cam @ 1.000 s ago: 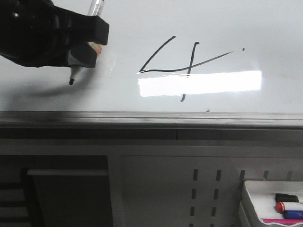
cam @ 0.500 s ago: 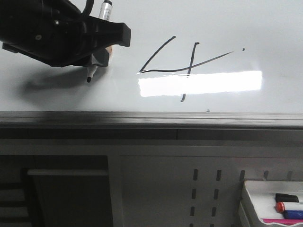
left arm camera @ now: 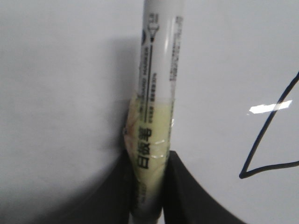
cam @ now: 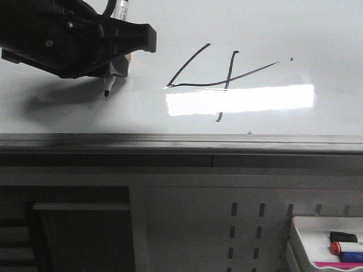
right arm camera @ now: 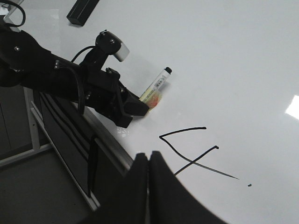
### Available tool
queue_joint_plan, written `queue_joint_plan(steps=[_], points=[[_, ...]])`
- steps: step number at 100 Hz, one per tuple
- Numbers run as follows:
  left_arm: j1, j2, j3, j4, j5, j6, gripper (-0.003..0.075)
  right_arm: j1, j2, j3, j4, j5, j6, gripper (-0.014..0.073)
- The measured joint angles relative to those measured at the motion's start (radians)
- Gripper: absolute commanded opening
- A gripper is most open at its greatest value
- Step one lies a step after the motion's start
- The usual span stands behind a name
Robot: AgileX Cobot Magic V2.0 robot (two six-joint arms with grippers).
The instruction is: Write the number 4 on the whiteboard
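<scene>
Upper left, left gripper (cam: 116,68) clamps the marker (cam: 108,86), tip low over the whiteboard (cam: 317,39); one dip and it smears a stray line. Centre, the 4 (cam: 218,76) looks finished. Right gripper (right arm camera: 148,161) pinched shut, empty

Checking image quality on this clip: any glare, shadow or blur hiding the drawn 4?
Front view: a bright glare bar on the whiteboard cuts across the number 4, washing out its vertical stroke; the left gripper casts a soft shadow. Left wrist view: the marker is slightly blurred. Right wrist view: the strokes read clearly.
</scene>
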Motion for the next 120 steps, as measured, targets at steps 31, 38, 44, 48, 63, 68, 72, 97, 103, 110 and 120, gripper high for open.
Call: queue_joint_plan(steps=[31,38,44,48,63,68,72,97,103,110,120], points=[[0.000,0.011,-0.002,-0.004,-0.001,0.000,0.0205,0.000,0.000,0.000,0.000,0.000,0.002,-0.0039],[0.000,0.016,-0.004,-0.011,-0.003,0.000,0.0230,0.000,0.000,0.000,0.000,0.000,0.002,-0.0039],[-0.002,0.021,-0.007,-0.022,-0.005,0.000,0.0233,0.000,0.000,0.000,0.000,0.000,0.002,-0.0039],[-0.002,0.025,-0.008,-0.024,-0.005,0.000,0.0233,0.000,0.000,0.000,0.000,0.000,0.002,-0.0039],[-0.004,0.029,-0.009,-0.026,-0.007,0.000,0.0233,0.000,0.000,0.000,0.000,0.000,0.002,-0.0039],[-0.004,0.029,-0.009,-0.026,-0.007,0.000,0.0234,0.000,0.000,0.000,0.000,0.000,0.002,-0.0039],[-0.004,0.029,-0.009,-0.026,-0.007,0.000,0.0238,0.000,0.000,0.000,0.000,0.000,0.002,-0.0039],[-0.008,0.029,-0.010,-0.024,-0.001,0.000,0.0465,0.000,0.000,0.000,0.000,0.000,0.002,-0.0039],[-0.011,0.029,-0.010,-0.022,-0.001,0.000,0.0506,0.000,0.000,0.000,0.000,0.000,0.002,-0.0039],[-0.010,0.029,-0.011,-0.021,-0.001,0.000,0.0541,0.000,0.000,0.000,0.000,0.000,0.002,-0.0039],[-0.010,0.029,-0.011,-0.021,-0.008,0.000,0.0560,0.000,0.000,0.000,0.000,0.000,0.002,-0.0039]])
